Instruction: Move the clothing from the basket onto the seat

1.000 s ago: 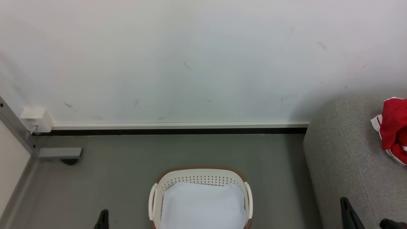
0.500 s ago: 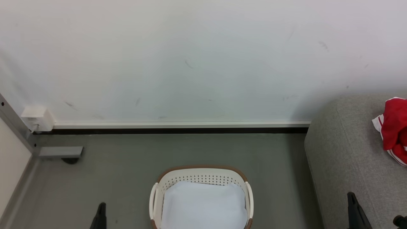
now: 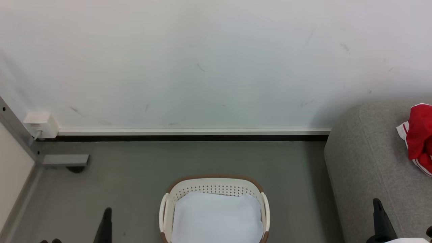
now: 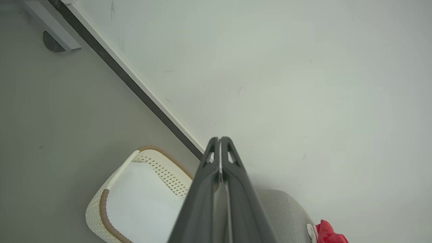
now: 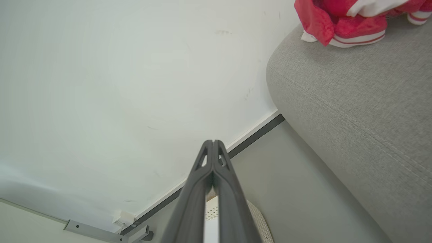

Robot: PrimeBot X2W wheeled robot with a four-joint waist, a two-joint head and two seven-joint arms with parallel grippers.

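The red clothes (image 3: pixel 420 138) (with white stripes) lie in a heap on the grey seat (image 3: pixel 368 168), over at 3 o'clock from the robot's head. The basket (image 3: pixel 216 188) sits on the floor at 6 o'clock, well apart from the clothes. A flat white sheet (image 3: pixel 216 219) lies inside it. The left gripper (image 4: pixel 219 140) hangs at 7 o'clock, near the basket, its two fingers pressed together and holding nothing. The right gripper (image 5: pixel 213 142) is at 5 o'clock, near the seat, its fingers closed too, and empty.
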